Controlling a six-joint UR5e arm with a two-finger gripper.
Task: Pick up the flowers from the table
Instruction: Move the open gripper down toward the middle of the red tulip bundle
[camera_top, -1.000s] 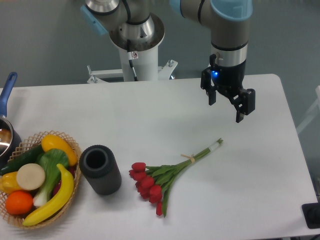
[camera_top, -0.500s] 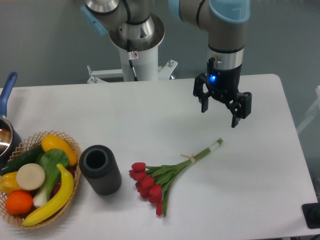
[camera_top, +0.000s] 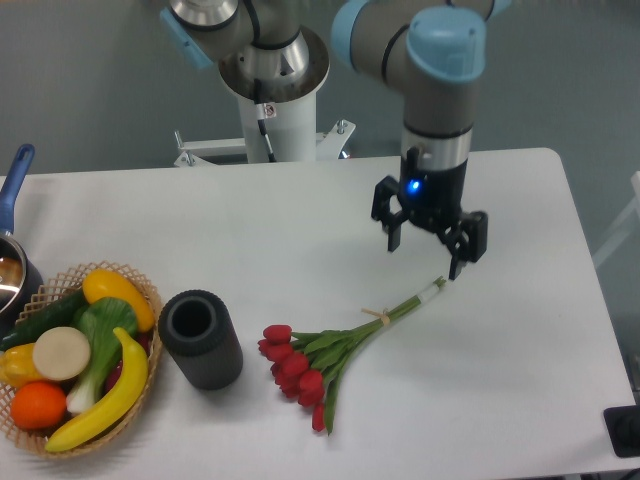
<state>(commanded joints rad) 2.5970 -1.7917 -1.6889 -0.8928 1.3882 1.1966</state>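
The flowers (camera_top: 330, 350) lie flat on the white table (camera_top: 520, 380), right of centre. The red tulip buds point to the lower left, and the green stems with a tan band run up to the right. My gripper (camera_top: 425, 256) is open and empty. It hangs well above the table, over the far end of the stems. One fingertip (camera_top: 456, 270) is high above the stem tips.
A black cylindrical cup (camera_top: 200, 338) stands left of the flowers. A wicker basket (camera_top: 140, 290) with fruit and vegetables sits at the left edge. A pot with a blue handle (camera_top: 15, 180) is at the far left. The robot base (camera_top: 270, 120) stands behind the table.
My gripper has moved left and down, from over the bare table at the back right to high above the stem ends. It has stayed open. The flowers have not moved.
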